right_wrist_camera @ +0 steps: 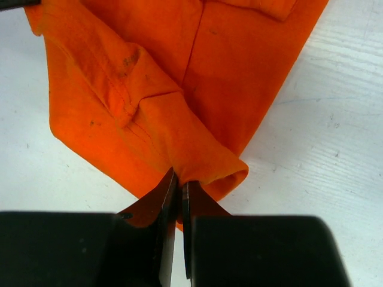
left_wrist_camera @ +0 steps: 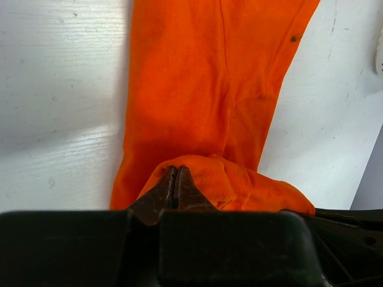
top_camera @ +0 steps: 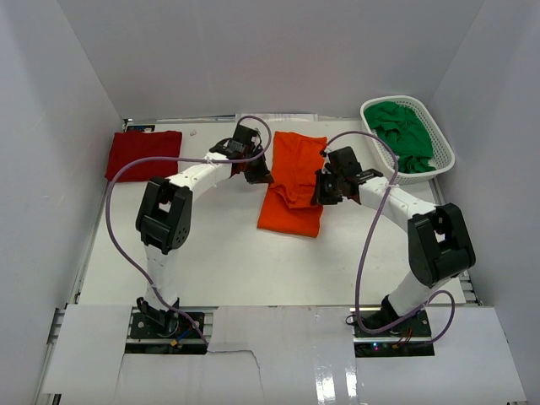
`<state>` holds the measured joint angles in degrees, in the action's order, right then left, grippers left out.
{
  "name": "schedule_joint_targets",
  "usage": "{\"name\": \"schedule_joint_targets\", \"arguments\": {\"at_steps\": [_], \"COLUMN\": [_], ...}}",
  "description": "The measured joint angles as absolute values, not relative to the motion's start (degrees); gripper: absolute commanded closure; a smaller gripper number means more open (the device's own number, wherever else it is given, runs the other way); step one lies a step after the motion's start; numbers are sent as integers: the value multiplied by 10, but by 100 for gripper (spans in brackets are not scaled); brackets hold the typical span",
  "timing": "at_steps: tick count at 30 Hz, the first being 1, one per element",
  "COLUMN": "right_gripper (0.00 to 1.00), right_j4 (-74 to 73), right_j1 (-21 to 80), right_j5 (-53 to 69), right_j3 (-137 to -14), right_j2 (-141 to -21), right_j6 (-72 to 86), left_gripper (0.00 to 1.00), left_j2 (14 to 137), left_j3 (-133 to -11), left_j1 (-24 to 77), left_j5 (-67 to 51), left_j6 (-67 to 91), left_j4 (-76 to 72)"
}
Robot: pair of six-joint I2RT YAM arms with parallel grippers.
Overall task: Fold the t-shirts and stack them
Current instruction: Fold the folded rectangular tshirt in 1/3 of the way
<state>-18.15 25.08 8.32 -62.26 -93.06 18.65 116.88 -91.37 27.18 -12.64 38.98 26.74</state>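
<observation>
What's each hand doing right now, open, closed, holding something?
Left hand: closed, pinching a fold of the orange t-shirt.
Right hand: closed, pinching an edge of the same orange t-shirt.

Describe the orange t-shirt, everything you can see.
The orange t-shirt is bright, soft-looking fabric, folded into a long strip lying mid-table, running near to far, with visible seams and a few small dark specks. The left gripper is shut on a bunched fold at its left edge, and the right gripper is shut on a fold at its right edge. Otherwise it rests on the white table.
</observation>
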Motion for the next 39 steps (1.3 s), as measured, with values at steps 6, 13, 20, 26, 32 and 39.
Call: {"name": "schedule_joint_targets", "arguments": {"at_steps": [6,13,20,26,32,39], "right_gripper": [84,36,4,5,9,59], "right_j4": [-182,-180,-157,-78,-40,33], "right_j1": [244,224,206,202,199,188], "right_j5": [83,75,11,-18,98,259], "right_j3": [-658,-720,-748,-696,-665,-606], "right_j2": [-962,-1019,-1051,-1001,-944,-980], "right_j6": [179,173,183,185,189,218], "left_gripper": [97,44,2,2,2,6], "left_j2": [1190,1214,1229,1215,1074,997], "left_j3": [-931,-941,-962,-968,-813,-640], "left_j1": [267,258,245,242,248,263], "left_j5": [-129,-129,-116,-88,-119,-250], "left_j6": [390,397,416,410,403,405], "left_j4": [269,268,247,216,163,41]}}
